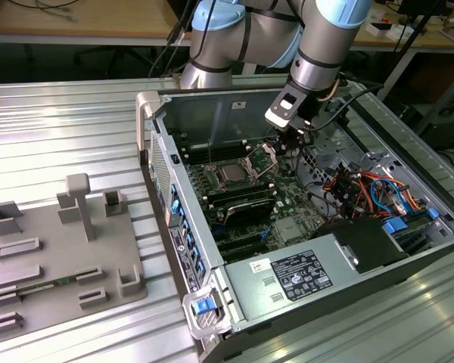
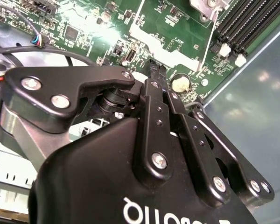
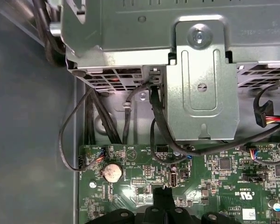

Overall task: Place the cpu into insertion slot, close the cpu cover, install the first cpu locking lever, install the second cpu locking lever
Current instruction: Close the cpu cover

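Observation:
In the exterior view the cpu [image 1: 233, 174] lies flat in its socket on the green motherboard [image 1: 287, 227] inside the open computer case. The cpu cover [image 1: 261, 157] stands raised, open, at the edge of the socket toward the exterior view's right. My gripper [image 1: 293, 145] hangs just to the exterior view's right of the raised cover, low over the board. In both wrist views its black fingers [image 2: 152, 70] meet at a single tip [image 3: 162, 192] with nothing between them, a little above the board near a coin battery [image 3: 113, 171].
Black memory slots [image 1: 238, 198] run beside the socket. Bundled cables [image 1: 348, 185] and a metal drive cage [image 3: 200, 79] crowd the case on the gripper's side. A power supply [image 1: 295, 276] fills the near corner. A grey fixture plate [image 1: 53, 257] lies on the table outside the case.

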